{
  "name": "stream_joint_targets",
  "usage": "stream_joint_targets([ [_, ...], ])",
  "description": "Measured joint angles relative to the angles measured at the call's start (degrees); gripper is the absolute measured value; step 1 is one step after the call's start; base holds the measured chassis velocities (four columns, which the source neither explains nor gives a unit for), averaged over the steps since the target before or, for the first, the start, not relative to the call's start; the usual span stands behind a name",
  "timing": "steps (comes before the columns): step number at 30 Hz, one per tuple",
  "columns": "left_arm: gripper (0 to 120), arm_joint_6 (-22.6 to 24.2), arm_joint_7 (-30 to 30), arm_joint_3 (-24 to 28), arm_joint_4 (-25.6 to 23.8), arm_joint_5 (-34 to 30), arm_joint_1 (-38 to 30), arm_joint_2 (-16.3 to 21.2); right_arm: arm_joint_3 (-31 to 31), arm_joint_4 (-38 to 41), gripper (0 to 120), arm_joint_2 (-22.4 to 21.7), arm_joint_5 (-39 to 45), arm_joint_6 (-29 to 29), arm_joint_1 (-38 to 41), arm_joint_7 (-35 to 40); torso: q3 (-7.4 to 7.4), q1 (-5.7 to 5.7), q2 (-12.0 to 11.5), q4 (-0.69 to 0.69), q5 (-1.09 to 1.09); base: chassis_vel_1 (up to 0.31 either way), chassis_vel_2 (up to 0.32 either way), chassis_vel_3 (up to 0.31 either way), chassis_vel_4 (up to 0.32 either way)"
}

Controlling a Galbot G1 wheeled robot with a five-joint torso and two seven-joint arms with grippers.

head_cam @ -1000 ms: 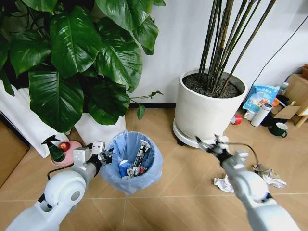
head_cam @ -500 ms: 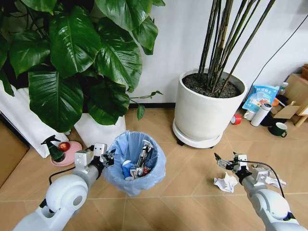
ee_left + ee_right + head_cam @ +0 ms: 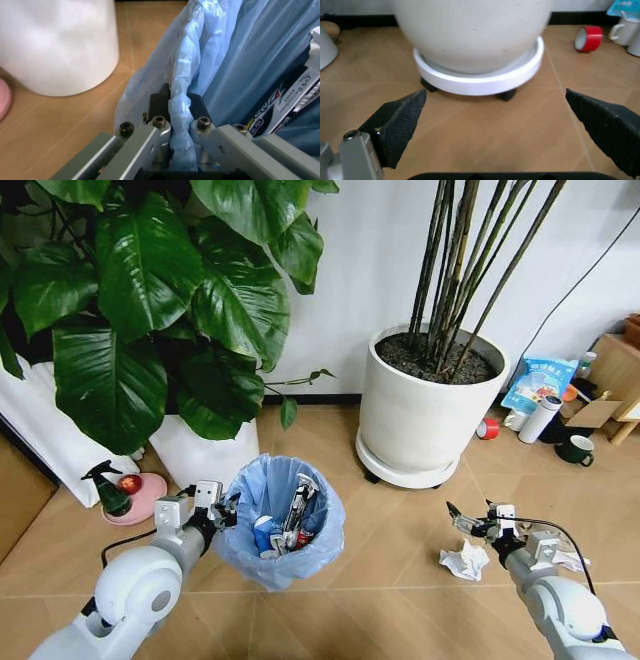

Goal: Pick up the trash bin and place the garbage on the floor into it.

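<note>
The left gripper point(image 3: 181, 112) is clamped on the trash bin point(image 3: 283, 518) rim — bin upright, mouth up. The right gripper point(image 3: 473, 520) hangs spread wide just above a crumpled paper wad point(image 3: 463, 561) on the floor point(image 3: 390, 530) — white plant pot point(image 3: 425, 413) beyond.

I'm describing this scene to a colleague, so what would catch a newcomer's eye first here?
The trash bin, blue-lined and holding litter, hangs above the floor with the left gripper shut on its rim. To the right, the open right gripper hovers over a crumpled paper wad, before a big white plant pot.
</note>
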Motion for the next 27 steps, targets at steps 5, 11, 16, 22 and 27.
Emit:
stream_joint_targets([
  [5,0,-0.01,-0.07,0.14,0.0,0.0,0.03,0.04,0.15,-0.49,100,0.2,-0.37,0.52,-0.3,-0.3,0.0,0.0,0.0,-0.01,0.0,-0.189,-0.173,0.169,0.177],
  [11,0,-0.01,-0.09,0.12,-0.13,0.15,0.52,-0.07,0.2,-0.66,100,0.35,-0.72,0.9,-0.43,-0.5,0.0,0.0,0.0,0.0,-0.01,-0.175,-0.178,0.174,0.157],
  [16,0,-0.05,-0.1,-0.04,-0.32,0.18,0.66,-0.06,0.18,-0.67,100,0.49,-0.9,0.91,-0.44,-0.58,0.0,0.0,0.0,-0.01,0.0,-0.161,-0.162,0.163,0.164],
  [22,0,-0.1,-0.13,-0.16,-0.58,0.26,1.01,-0.13,0.0,-0.71,100,0.64,-1.3,1.27,-0.49,-0.59,0.0,0.0,0.0,0.0,0.0,-0.192,-0.196,0.19,0.191],
  [27,0,-0.14,-0.12,-0.21,-0.79,0.3,1.2,-0.2,-0.28,-1.16,100,0.36,-2.76,3.91,-1.2,-3.11,0.0,0.0,0.0,-0.02,0.02,-0.227,-0.206,0.2,0.218],
])
